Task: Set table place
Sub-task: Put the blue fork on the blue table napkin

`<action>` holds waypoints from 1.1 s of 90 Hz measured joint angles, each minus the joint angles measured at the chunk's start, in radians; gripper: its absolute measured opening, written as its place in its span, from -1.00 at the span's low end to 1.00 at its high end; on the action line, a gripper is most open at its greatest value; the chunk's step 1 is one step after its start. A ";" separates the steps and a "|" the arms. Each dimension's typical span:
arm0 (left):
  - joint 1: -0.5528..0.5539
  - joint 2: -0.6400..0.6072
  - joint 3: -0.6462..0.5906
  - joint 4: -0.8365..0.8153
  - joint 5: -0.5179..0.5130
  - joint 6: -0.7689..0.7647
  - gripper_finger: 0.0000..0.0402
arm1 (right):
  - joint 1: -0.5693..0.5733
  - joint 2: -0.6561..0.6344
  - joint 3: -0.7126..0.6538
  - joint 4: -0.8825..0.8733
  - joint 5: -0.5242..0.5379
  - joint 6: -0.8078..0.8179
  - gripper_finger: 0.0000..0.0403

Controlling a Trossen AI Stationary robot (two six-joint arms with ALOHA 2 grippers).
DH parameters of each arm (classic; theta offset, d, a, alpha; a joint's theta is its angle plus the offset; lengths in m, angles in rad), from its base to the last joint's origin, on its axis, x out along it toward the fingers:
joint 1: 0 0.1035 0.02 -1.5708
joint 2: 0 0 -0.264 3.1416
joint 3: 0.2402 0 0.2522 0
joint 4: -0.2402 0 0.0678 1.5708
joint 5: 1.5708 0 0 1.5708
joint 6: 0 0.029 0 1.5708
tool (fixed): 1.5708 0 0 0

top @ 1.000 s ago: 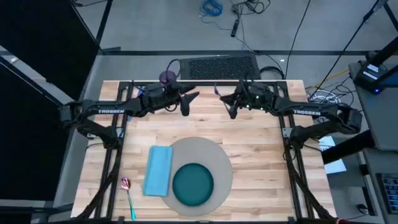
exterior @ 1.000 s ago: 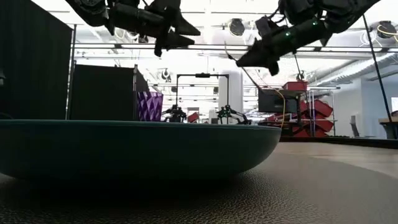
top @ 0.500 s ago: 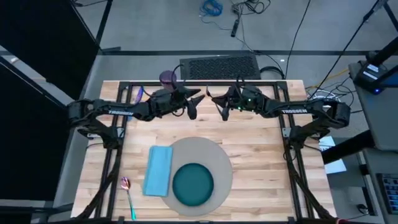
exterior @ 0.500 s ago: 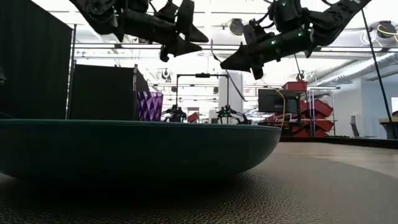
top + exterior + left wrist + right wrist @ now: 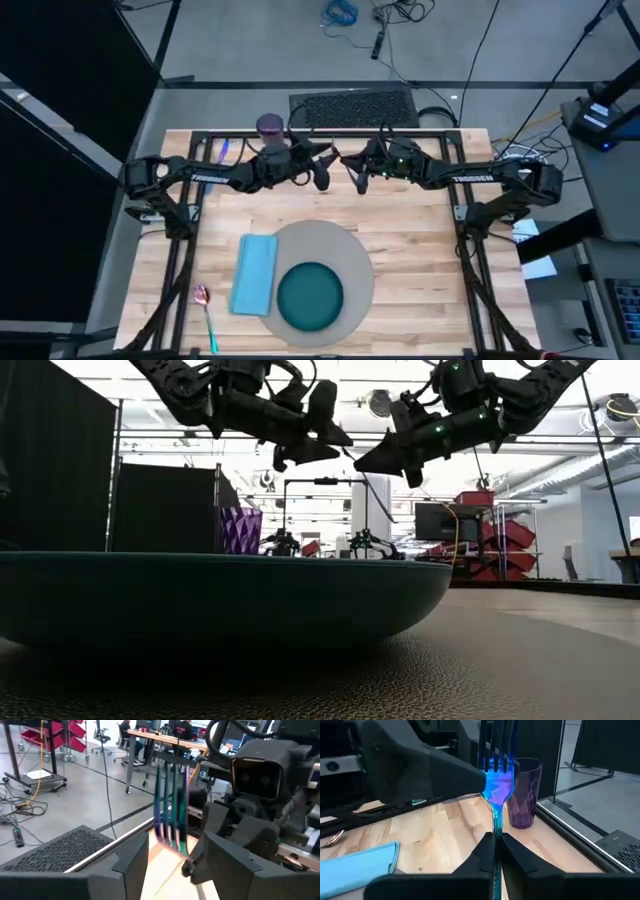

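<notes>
We hold the fork [image 5: 496,785] in the right gripper [image 5: 352,170], its fingers pinched tight on the handle with the tines standing up past them, high over the upper middle of the high view. The left gripper [image 5: 322,172] sits just beside it with jaws spread wide, and in the left wrist view the tines hang blurred right between its open fingers [image 5: 131,861], so this looks like a handover. To do it well, we judge that the left should close on the tines or neck only once they sit squarely between its pads, and the right should let go after that grip is firm, never sooner. The place lies well apart, at the lower centre: mat [image 5: 352,252], plate [image 5: 310,295], napkin [image 5: 254,274] to its left, spoon [image 5: 205,308] at the lower left, and the cup [image 5: 269,126] by the top edge of the table [image 5: 410,240].
</notes>
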 joint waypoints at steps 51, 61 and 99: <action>-0.010 0.016 0.021 -0.014 -0.059 0.032 -0.99 | 0.004 -0.001 0.001 0.004 -0.003 -0.003 -0.75; -0.009 0.016 0.021 -0.013 -0.071 0.032 -1.00 | 0.005 -0.001 0.001 0.018 0.000 0.031 -0.70; -0.016 -0.126 0.020 -0.268 -0.018 0.078 -1.00 | -0.080 -0.114 0.001 -0.208 0.000 0.054 -0.51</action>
